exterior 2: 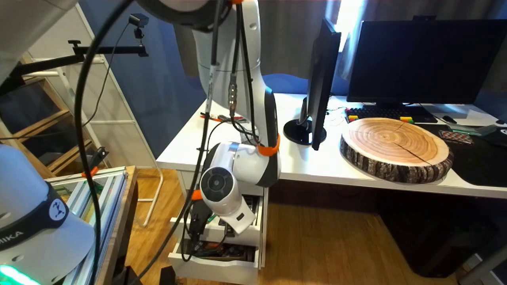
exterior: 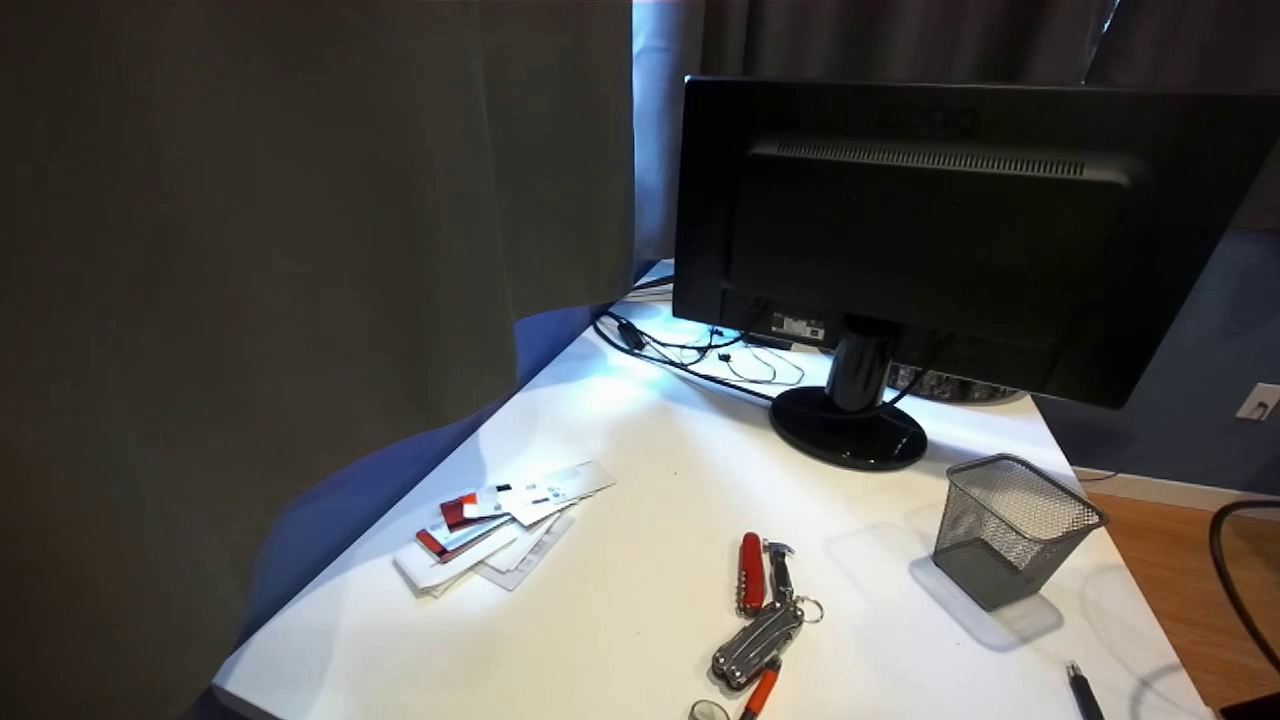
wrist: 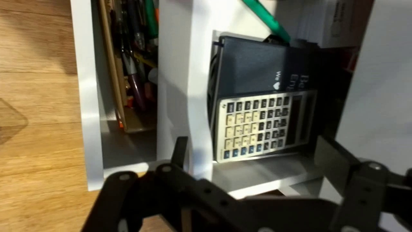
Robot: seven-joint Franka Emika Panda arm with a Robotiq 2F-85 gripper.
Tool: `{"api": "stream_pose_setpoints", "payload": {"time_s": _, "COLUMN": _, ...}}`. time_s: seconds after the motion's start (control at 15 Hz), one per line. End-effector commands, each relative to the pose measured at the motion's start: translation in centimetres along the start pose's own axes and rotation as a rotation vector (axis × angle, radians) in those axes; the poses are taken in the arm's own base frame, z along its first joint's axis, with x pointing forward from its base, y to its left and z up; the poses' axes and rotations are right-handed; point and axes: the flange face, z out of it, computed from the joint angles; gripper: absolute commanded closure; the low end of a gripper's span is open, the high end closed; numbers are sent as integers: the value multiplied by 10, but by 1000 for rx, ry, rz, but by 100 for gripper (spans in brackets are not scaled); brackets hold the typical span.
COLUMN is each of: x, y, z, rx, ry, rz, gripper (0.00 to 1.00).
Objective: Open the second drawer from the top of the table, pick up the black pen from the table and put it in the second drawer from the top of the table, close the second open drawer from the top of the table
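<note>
The black pen lies on the white table near its edge, cut off by the bottom of the picture in an exterior view. Two drawers under the table stand open. The upper open drawer, its front also in the wrist view, holds a calculator and a dark box. The lower open drawer also shows in the wrist view with pens in a tray. My gripper is open and empty over the upper open drawer. One finger is by the outer side of that drawer's front, the other by a white panel.
A grey mesh cup stands near the pen. Red-handled tools and a multitool lie mid-table, with cards beyond. A monitor and a wood slab stand on the desk. Cables hang along the arm.
</note>
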Motion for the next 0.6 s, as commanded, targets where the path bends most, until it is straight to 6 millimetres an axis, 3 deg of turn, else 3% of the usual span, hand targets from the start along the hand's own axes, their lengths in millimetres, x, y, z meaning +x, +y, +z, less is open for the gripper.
{"api": "stream_pose_setpoints", "payload": {"time_s": 0.0, "x": -7, "y": -40, "z": -44, "rx": 33, "ry": -9, "rz": -103, "gripper": 0}}
{"api": "stream_pose_setpoints", "payload": {"time_s": 0.33, "x": -15, "y": -109, "z": -70, "rx": 98, "ry": -32, "rz": -268, "gripper": 0}}
{"api": "stream_pose_setpoints", "payload": {"time_s": 0.53, "x": -23, "y": -129, "z": -87, "rx": 74, "ry": -49, "rz": -345, "gripper": 0}}
